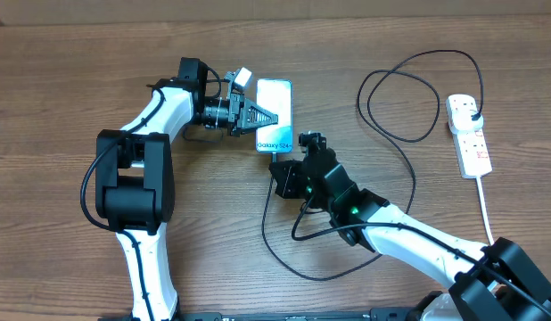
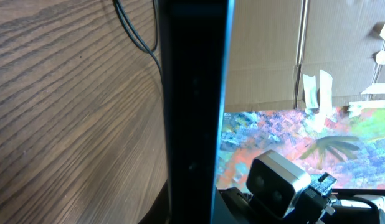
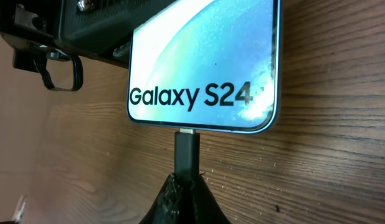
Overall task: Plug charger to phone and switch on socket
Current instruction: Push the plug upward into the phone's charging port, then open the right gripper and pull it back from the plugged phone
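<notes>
Brown wood-grain table [image 1: 61,62] fills the scene, evenly lit. Beyond the table, a plain cardboard panel [image 2: 267,56] with white tape strips [image 2: 317,90], and a colourful painted sheet [image 2: 354,149].

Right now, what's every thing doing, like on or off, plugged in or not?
phone: screen lit, showing Galaxy S24.
charger: tip at the phone's port, a sliver of metal showing; plug in the socket.
socket: switch too small to tell.
left gripper: shut on the phone's edge.
right gripper: shut on the charger's tip.
</notes>
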Robot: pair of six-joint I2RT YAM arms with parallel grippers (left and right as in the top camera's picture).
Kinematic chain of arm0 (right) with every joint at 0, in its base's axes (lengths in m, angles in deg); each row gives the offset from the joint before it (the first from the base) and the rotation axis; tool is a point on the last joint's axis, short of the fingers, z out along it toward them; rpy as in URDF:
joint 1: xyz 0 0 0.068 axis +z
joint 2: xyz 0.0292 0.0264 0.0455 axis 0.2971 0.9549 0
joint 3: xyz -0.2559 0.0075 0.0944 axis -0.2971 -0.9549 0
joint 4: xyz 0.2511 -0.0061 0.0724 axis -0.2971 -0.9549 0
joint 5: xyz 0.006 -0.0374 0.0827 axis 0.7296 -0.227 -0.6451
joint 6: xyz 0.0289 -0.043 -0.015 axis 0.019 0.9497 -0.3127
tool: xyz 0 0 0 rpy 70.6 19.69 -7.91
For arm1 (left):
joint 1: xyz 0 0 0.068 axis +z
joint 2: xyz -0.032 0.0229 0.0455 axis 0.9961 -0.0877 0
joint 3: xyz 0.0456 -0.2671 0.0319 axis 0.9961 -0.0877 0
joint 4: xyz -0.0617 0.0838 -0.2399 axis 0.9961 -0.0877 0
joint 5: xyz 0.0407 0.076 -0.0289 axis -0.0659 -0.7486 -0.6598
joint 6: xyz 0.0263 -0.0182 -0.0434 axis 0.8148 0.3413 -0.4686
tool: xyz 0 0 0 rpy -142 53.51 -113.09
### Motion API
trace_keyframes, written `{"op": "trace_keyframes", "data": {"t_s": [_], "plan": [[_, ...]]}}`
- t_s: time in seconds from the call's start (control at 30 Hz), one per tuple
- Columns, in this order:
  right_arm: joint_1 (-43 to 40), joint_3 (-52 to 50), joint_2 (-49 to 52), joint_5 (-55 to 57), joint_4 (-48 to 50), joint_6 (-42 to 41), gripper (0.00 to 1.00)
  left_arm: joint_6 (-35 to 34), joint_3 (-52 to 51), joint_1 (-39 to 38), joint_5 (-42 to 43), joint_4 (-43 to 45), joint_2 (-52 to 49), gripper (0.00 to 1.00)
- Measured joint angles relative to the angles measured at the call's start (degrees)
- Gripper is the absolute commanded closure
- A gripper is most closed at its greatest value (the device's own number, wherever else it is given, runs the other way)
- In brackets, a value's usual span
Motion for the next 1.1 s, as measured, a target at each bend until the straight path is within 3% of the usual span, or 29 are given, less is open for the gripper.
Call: {"op": "trace_keyframes", "data": {"t_s": [0.23, 0.27, 0.4, 0.47, 0.5, 0.77, 1.1], "plan": [[-0.76, 0.09, 0.02, -1.7, 0.13, 0.09, 0.96, 0.0, 0.11, 0.0, 0.0, 0.02, 0.0, 0.96], [-0.79, 0.09, 0.02, -1.75, 0.15, 0.04, 0.92, 0.0, 0.11, 0.0, 0.02, 0.02, 0.0, 0.96], [-1.53, 1.09, 0.13, -0.39, 0.92, 0.22, 0.51, 0.2, -0.33, -0.13, -0.15, -1.2, 0.02, 0.96], [-2.1, 2.23, 0.07, -0.92, -0.15, -0.31, 0.12, 0.2, -0.2, -0.15, -0.31, 0.07, -0.04, 0.96], [-2.1, 2.43, 0.07, -1.18, -0.13, -0.52, 0.0, 0.37, -0.17, -0.04, -0.68, 0.15, -0.04, 0.95], [-5.9, 6.49, -0.85, 3.69, -5.09, 3.87, 0.0, 0.39, -2.01, -1.68, -1.79, -1.99, -0.07, 0.95], [-5.68, 6.75, -2.64, 4.76, -31.82, 5.18, 0.0, -5.62, -2.01, -2.05, -13.22, -0.48, -0.07, 0.91]]}}
